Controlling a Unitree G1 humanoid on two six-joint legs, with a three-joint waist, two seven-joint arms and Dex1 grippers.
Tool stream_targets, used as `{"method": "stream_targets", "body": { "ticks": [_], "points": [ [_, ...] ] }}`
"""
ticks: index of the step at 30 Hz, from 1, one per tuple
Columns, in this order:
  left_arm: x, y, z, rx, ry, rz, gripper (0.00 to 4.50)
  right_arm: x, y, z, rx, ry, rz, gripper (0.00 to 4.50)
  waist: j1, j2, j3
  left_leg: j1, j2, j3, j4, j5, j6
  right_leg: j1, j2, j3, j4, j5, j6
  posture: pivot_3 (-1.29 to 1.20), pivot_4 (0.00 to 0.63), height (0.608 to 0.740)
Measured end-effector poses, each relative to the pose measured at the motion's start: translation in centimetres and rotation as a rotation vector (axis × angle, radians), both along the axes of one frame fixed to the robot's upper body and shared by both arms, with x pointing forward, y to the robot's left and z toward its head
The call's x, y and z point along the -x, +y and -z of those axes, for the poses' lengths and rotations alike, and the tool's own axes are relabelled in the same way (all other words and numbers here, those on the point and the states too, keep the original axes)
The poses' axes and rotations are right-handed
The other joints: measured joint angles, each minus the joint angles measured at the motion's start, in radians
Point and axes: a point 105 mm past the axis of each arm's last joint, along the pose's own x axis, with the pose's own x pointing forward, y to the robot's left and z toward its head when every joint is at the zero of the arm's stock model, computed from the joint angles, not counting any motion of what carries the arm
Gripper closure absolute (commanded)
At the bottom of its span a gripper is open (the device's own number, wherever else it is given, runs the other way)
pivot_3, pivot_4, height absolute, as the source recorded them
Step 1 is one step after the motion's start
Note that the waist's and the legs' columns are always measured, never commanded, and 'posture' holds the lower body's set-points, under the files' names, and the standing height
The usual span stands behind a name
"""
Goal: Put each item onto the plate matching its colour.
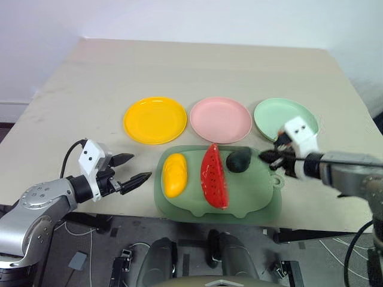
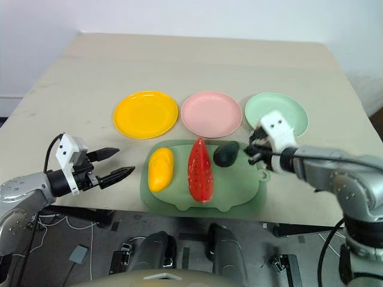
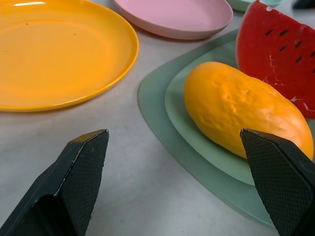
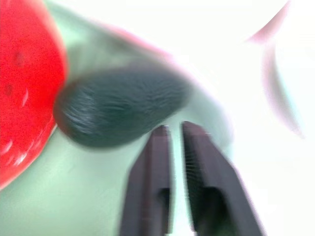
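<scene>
On the pale-green tray (image 1: 257,200) lie a yellow-orange mango (image 1: 175,174), a red watermelon wedge (image 1: 213,176) and a dark green avocado (image 1: 239,159). Behind the tray stand the yellow plate (image 1: 155,119), the pink plate (image 1: 220,119) and the mint green plate (image 1: 276,112), none with anything on it. My left gripper (image 1: 141,166) hovers open just left of the tray, pointing at the mango (image 3: 246,113). My right gripper (image 1: 264,157) is at the tray's right rim, shut, its tips right beside the avocado (image 4: 118,110) with nothing between them.
The beige table (image 1: 197,66) stretches well beyond the plates. Its front edge runs just under the tray. Cables and dark floor lie below the table's edge.
</scene>
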Motion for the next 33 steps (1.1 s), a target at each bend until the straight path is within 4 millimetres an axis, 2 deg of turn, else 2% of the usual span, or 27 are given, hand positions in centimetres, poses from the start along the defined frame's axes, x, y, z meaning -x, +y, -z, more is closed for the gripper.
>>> {"method": "stream_targets", "body": {
  "ticks": [2, 5, 6, 8, 10, 15, 22, 27, 32, 33],
  "points": [
    [0.0, 0.0, 0.0, -0.001, -0.002, -0.003, 0.0, -0.6, -1.2, -0.8, 0.04, -0.03, 0.008, 4.06, 0.004, 0.0, 0.0, -0.001, 0.0, -0.001, 0.0, 0.0, 0.0, 0.0, 0.0, -0.001, -0.001, 0.001, -0.002, 0.0, 0.15, 0.74],
    [-0.1, 0.1, 0.0, -0.004, -0.008, -0.007, 0.0, -0.9, -1.8, -0.4, 0.083, -0.03, -0.029, 4.06, 0.002, 0.0, 0.0, -0.001, 0.0, 0.0, 0.0, 0.0, 0.001, 0.0, 0.0, -0.001, -0.002, 0.002, 0.0, 0.0, 0.15, 0.74],
    [-0.1, 0.1, -0.1, -0.004, -0.01, -0.008, 0.0, -1.2, -1.9, -0.2, 0.07, -0.022, -0.041, 3.9, 0.0, 0.0, 0.0, -0.001, 0.0, 0.0, 0.0, -0.001, 0.001, 0.0, 0.0, -0.001, -0.002, 0.002, 0.0, 0.0, 0.15, 0.74],
    [-0.1, 0.1, -0.1, -0.005, -0.016, -0.01, 0.0, -1.5, -2.4, 0.1, 0.039, 0.001, -0.038, 3.47, -0.002, 0.0, 0.0, -0.001, 0.0, 0.0, 0.0, -0.001, 0.001, 0.0, 0.0, -0.001, -0.002, 0.002, 0.0, 0.0, 0.15, 0.74],
    [-0.1, 0.1, -0.1, -0.007, -0.017, -0.013, 0.0, -1.7, -2.1, -0.2, 0.007, 0.01, -0.058, 2.77, -0.003, 0.0, 0.0, -0.001, 0.0, 0.0, 0.0, 0.0, 0.001, 0.0, 0.0, -0.001, -0.001, 0.002, -0.001, 0.0, 0.15, 0.74],
    [-0.1, 0.2, 0.0, -0.009, -0.017, -0.015, 0.0, -1.6, 0.8, -0.8, -0.081, 0.015, -0.156, 1.05, -0.006, 0.0, 0.0, 0.0, 0.001, -0.001, 0.0, 0.0, 0.001, 0.0, 0.001, -0.001, 0.0, 0.003, -0.001, 0.0, 0.15, 0.74],
    [0.1, 0.3, 0.3, -0.01, -0.004, -0.02, 0.0, -0.5, 3.2, -0.2, -0.057, 0.002, -0.316, 1.05, -0.001, 0.0, 0.0, -0.001, 0.0, 0.0, 0.0, 0.0, 0.001, 0.0, -0.001, -0.001, -0.001, 0.003, 0.0, 0.0, 0.15, 0.74],
    [0.0, 0.3, 0.2, -0.013, -0.006, -0.019, 0.0, -0.3, 3.7, -0.1, 0.009, -0.039, -0.427, 1.05, 0.001, 0.0, 0.0, -0.001, 0.0, 0.0, 0.0, 0.0, 0.001, 0.0, 0.0, -0.001, 0.0, 0.003, -0.001, 0.0, 0.15, 0.74],
    [-0.1, 0.4, 0.1, -0.019, -0.012, -0.023, 0.0, -1.3, 3.2, 1.0, 0.052, 0.002, -0.49, 0.04, -0.002, 0.0, 0.0, 0.0, 0.0, 0.0, 0.001, 0.0, 0.001, 0.0, 0.0, -0.001, 0.0, 0.003, -0.001, 0.0, 0.15, 0.74],
    [0.0, 0.4, 0.2, -0.02, -0.01, -0.025, 0.0, -1.5, 3.0, 1.0, 0.052, 0.009, -0.49, 0.04, -0.001, 0.0, 0.0, 0.0, 0.0, 0.0, 0.001, 0.0, 0.001, 0.0, 0.0, -0.001, 0.0, 0.003, -0.001, 0.0, 0.15, 0.74]
  ]
}}
